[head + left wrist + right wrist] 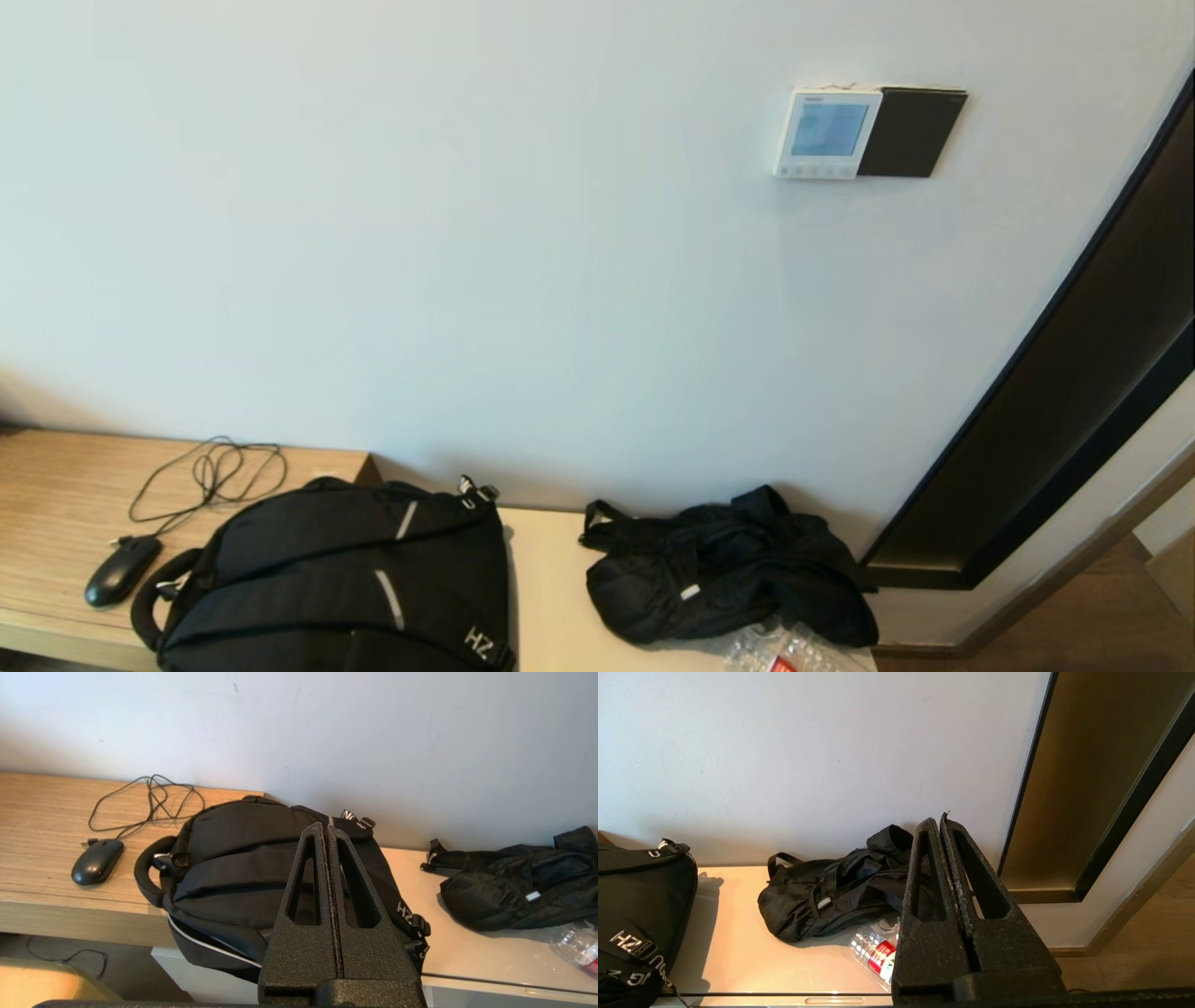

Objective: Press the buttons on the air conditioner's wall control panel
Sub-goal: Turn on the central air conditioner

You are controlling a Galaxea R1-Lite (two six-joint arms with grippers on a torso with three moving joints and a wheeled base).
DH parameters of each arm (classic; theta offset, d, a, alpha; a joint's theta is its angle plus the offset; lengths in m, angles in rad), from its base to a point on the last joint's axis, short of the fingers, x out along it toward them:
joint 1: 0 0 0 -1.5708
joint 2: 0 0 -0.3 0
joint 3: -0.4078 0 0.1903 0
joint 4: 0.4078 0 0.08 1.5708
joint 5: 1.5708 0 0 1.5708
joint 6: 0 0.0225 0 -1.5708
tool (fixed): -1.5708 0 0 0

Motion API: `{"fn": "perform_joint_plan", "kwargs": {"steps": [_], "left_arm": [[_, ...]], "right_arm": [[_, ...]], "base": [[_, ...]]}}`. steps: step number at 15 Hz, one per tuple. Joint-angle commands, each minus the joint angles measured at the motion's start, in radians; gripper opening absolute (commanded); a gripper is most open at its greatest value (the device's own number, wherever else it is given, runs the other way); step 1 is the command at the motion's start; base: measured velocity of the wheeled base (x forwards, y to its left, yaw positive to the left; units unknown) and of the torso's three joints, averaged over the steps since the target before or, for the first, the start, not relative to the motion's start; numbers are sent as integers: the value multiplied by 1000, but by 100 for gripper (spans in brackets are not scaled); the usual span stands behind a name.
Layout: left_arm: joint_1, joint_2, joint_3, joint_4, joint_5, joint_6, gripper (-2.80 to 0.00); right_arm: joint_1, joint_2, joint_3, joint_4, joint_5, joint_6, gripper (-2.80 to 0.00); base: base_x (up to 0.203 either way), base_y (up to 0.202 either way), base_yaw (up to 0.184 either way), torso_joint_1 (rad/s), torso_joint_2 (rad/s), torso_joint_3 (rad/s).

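Note:
The air conditioner's control panel [826,133] is a white square unit with a pale blue screen and a row of small buttons along its lower edge, mounted high on the wall at the right, next to a black plate [910,132]. Neither gripper shows in the head view. My left gripper [326,828] is shut and empty, in front of the black backpack [243,868]. My right gripper [939,820] is shut and empty, in front of the crumpled black bag [831,896]. The panel is out of both wrist views.
A wooden desk [56,504] holds a black mouse [121,569] with a coiled cable [219,471]. The black backpack [345,579] and black bag [719,565] lie on a cream counter [546,597]. A plastic bottle [873,952] lies beside the bag. A dark-framed recess [1074,392] is at the right.

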Motion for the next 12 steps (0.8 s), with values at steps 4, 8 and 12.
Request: {"fn": "perform_joint_plan", "kwargs": {"steps": [4,8,12], "left_arm": [[0,0,0,0,1,-1,-280],[0,0,0,0,1,0,-280],[0,1,0,0,0,-1,-280]], "right_arm": [[0,1,2,0,0,0,-280],[0,6,0,0,0,0,-280],[0,6,0,0,0,-2,-280]], "base": [[0,0,0,0,0,0],[0,0,0,0,0,0],[0,0,0,0,0,0]]}}
